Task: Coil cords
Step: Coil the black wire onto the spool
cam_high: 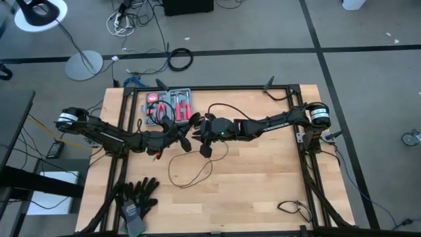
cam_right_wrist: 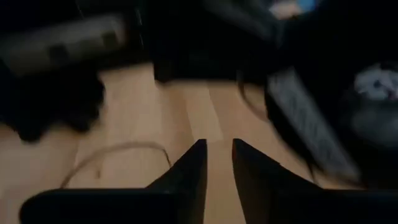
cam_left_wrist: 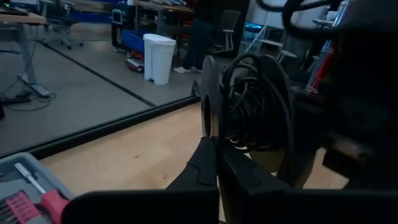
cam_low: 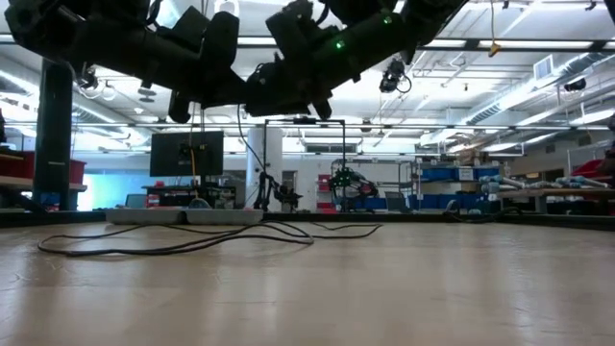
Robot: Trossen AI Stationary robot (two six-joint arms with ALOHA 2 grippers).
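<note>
Cords (cam_high: 191,172) lie looped on the table (cam_high: 263,184) below both grippers. I see the left gripper (cam_left_wrist: 214,158) pinching the puck disc (cam_left_wrist: 210,102); the right gripper (cam_right_wrist: 217,155) is slightly open, empty.

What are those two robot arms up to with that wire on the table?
They are coiling a thin black cord. Both arms meet above the middle of the wooden table. The left hand is shut on a wound bundle of the cord, while the right hand hovers slightly open beside it. A long loop of cord lies loose on the table, not yet wound.
</note>
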